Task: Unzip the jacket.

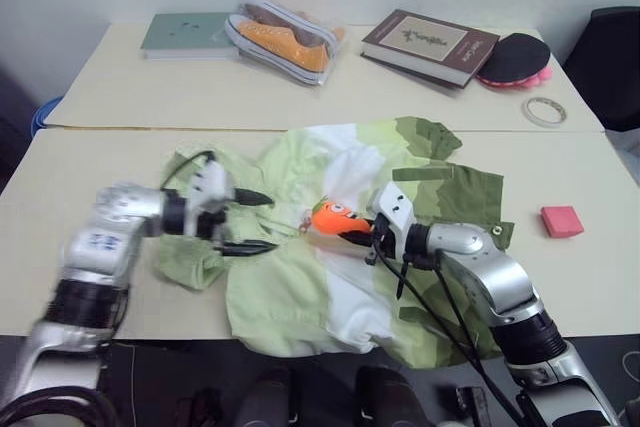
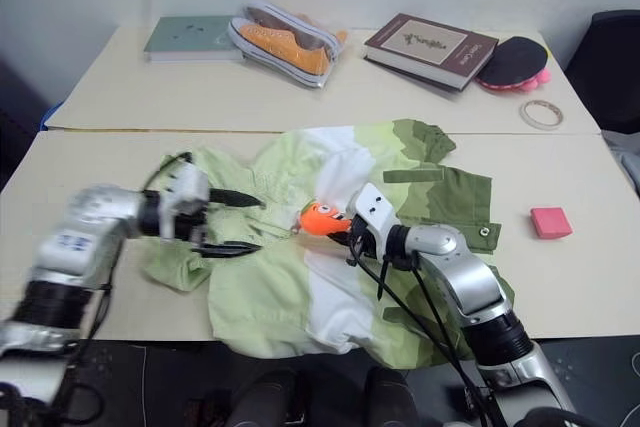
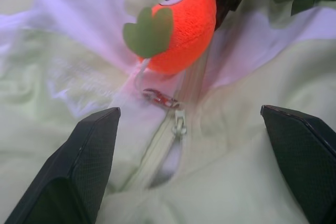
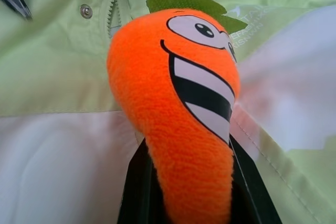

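The jacket (image 1: pixel 290 287) lies spread flat on the near table, in light-green, white and olive patches. An orange plush carrot (image 1: pixel 333 215) with a cartoon face hangs by a small ring from the zipper pull (image 3: pixel 180 124) at mid-chest. My right gripper (image 1: pixel 357 235) is shut on the carrot's narrow end; its black fingers (image 4: pixel 137 192) press both sides of the plush. My left gripper (image 1: pixel 270 222) stands open just left of the carrot, low over the light-green fabric, pointing at the zipper. Its two fingers (image 3: pixel 89 161) are wide apart with nothing between them.
On the far table lie a pair of orange shoes in a clear bag (image 1: pixel 285 39), a green book (image 1: pixel 185 34), a brown book (image 1: pixel 428 45), a black and pink paddle (image 1: pixel 515 57) and a tape roll (image 1: pixel 544 110). A pink block (image 1: pixel 561 220) sits right of the jacket.
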You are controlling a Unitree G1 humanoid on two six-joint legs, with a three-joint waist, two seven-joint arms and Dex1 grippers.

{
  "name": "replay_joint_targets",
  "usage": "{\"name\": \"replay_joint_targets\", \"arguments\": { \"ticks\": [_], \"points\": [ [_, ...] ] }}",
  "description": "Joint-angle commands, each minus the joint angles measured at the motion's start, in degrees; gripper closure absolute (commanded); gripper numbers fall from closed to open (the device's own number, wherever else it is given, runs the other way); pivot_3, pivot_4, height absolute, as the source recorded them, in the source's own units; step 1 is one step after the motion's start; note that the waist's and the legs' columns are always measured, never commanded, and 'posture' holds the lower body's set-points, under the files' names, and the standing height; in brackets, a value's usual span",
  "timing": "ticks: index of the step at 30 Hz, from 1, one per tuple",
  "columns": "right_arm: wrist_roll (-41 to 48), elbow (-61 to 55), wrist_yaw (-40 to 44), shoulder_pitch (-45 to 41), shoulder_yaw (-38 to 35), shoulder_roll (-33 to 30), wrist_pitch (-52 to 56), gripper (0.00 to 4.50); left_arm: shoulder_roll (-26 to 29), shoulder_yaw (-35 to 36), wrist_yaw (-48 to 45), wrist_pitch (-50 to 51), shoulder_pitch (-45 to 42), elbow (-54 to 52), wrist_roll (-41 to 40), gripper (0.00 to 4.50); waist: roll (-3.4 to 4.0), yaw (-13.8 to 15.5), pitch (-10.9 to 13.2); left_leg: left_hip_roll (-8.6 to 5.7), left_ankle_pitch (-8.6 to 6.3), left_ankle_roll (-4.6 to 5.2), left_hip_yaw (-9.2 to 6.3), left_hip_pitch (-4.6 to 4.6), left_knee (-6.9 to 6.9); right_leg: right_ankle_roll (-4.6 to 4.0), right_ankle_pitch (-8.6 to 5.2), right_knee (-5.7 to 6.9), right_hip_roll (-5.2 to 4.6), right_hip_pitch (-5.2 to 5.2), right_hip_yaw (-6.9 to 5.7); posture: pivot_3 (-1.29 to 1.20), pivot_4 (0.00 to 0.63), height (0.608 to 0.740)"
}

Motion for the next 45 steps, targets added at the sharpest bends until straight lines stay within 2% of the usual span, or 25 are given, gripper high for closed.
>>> {"name": "replay_joint_targets", "arguments": {
  "ticks": [1,3,9,14,16,18,20,23,27,29,33,35,37,39,43,45],
  "points": [
    [1.41,-4.58,0.64,1.07,-3.18,-2.30,1.36,4.34,-1.15,-2.62,0.78,-7.41,-1.58,6.37,6.14,0.00,0.00,-0.11,0.00,0.01,0.00,0.00,0.03,0.01,-0.02,0.00,0.00,0.00,-0.01,-0.02,0.00,0.00,0.150,0.740],
    [1.88,-6.27,0.73,2.55,-4.89,-4.04,2.01,4.34,-1.89,-3.56,1.68,-10.19,-2.15,10.70,8.70,0.00,0.00,-0.13,0.00,0.05,0.00,0.00,0.05,0.03,-0.03,0.00,0.00,-0.01,0.00,-0.03,-0.02,0.00,0.150,0.740],
    [5.96,-10.20,2.50,14.19,-20.43,-15.06,5.00,4.34,-3.54,-3.78,6.37,-15.28,-0.69,17.99,12.49,0.00,-0.06,1.21,-0.04,0.02,0.01,0.10,0.08,0.14,0.07,0.05,0.03,-0.01,-0.12,0.16,-0.01,0.00,0.150,0.740],
    [5.76,-1.02,6.37,24.13,-37.49,-24.80,0.90,4.34,-3.94,-3.88,8.09,-14.35,2.26,18.61,12.59,0.00,-0.01,1.51,-0.10,0.03,0.01,0.14,0.10,0.44,0.03,0.07,0.04,-0.17,-0.17,0.45,0.02,0.00,0.150,0.740],
    [4.97,3.98,6.70,26.10,-42.53,-27.29,-0.83,4.34,-4.87,-2.91,9.00,-13.29,3.28,19.77,11.71,0.00,0.13,1.38,-0.19,0.04,-0.01,0.14,0.10,0.64,-0.03,0.07,0.04,-0.24,-0.23,0.62,0.02,0.00,0.150,0.740],
    [3.68,8.59,6.69,27.15,-45.45,-29.32,-2.81,4.34,-5.60,-2.15,9.85,-12.77,3.87,21.36,11.47,0.00,0.41,1.39,-0.37,0.07,-0.14,0.10,0.14,1.21,-0.22,0.07,0.04,-0.49,-0.53,1.16,0.02,0.00,0.150,0.740],
    [1.80,13.62,6.12,27.73,-47.20,-31.42,-4.88,4.34,-5.50,-2.48,10.28,-13.64,4.35,22.73,12.86,0.00,0.66,1.41,-0.55,0.09,-0.25,0.11,0.15,1.33,-0.26,0.07,0.03,-0.58,-0.56,1.26,0.02,0.00,0.150,0.740],
    [-3.27,24.42,-1.54,25.45,-48.89,-35.35,-5.07,4.34,-5.71,-2.47,11.07,-14.20,4.67,24.19,13.59,0.00,0.88,1.37,-0.72,0.08,-0.26,0.10,0.18,1.36,-0.26,0.07,0.03,-0.58,-0.62,1.26,0.04,0.00,0.150,0.740],
    [-4.15,31.19,-4.43,21.55,-48.91,-37.31,-6.01,4.34,-6.00,-2.40,11.77,-14.21,4.63,25.29,13.51,0.00,1.32,1.16,-1.00,0.06,-0.26,0.09,0.20,1.37,-0.26,0.07,0.03,-0.61,-0.65,1.25,0.04,0.00,0.150,0.740],
    [-4.50,32.47,-4.95,20.51,-48.35,-37.61,-6.50,4.34,-6.12,-2.25,11.41,-12.81,4.76,25.59,12.93,0.00,1.49,1.04,-1.11,0.07,-0.25,0.08,0.23,1.43,-0.29,0.07,0.03,-0.59,-0.63,1.26,0.05,0.00,0.150,0.740],
    [-0.54,27.82,-5.74,16.64,-48.13,-34.42,-1.64,4.34,-6.65,-1.36,10.54,-12.77,5.64,23.36,11.36,0.00,1.71,0.75,-1.24,0.07,-0.21,0.03,0.23,1.45,-0.39,0.07,0.03,-0.57,-0.62,1.25,0.05,0.00,0.150,0.740],
    [2.00,22.91,-3.27,17.74,-46.85,-33.21,2.58,4.34,-7.76,1.14,9.44,-10.89,6.15,20.52,7.36,0.00,1.72,0.73,-1.25,0.09,-0.21,0.02,0.21,1.44,-0.40,0.07,0.03,-0.57,-0.62,1.24,0.04,0.00,0.150,0.740],
    [3.94,18.23,-1.47,19.85,-46.71,-32.01,4.92,3.61,-8.25,3.53,7.82,-7.98,6.66,16.41,3.37,0.00,1.69,0.76,-1.23,0.09,-0.21,0.02,0.16,1.35,-0.41,0.07,0.03,-0.60,-0.62,1.19,0.05,0.00,0.150,0.740],
    [3.33,15.74,-2.24,21.89,-48.26,-30.89,2.50,2.99,-7.56,5.97,7.34,-5.80,7.01,11.67,0.39,0.00,1.56,0.94,-1.15,0.09,-0.21,0.02,0.13,1.25,-0.44,0.07,0.03,-0.65,-0.59,1.14,0.06,0.00,0.150,0.740],
    [1.56,12.74,-3.18,23.37,-51.04,-30.71,-5.90,1.59,-4.82,12.33,6.36,0.00,7.93,1.07,-7.26,0.00,1.05,1.19,-0.78,0.05,-0.21,0.10,0.17,0.97,-0.41,0.11,0.06,-0.71,-0.56,1.02,-0.01,0.00,0.150,0.740],
    [4.98,9.21,-0.56,20.85,-51.80,-29.42,-11.55,0.94,-1.96,15.24,5.30,5.12,8.97,-4.18,-11.27,0.00,0.84,1.04,-0.53,0.05,-0.20,0.12,0.15,0.86,-0.39,0.13,0.07,-0.74,-0.54,0.95,-0.02,0.00,0.150,0.740]
  ]
}}
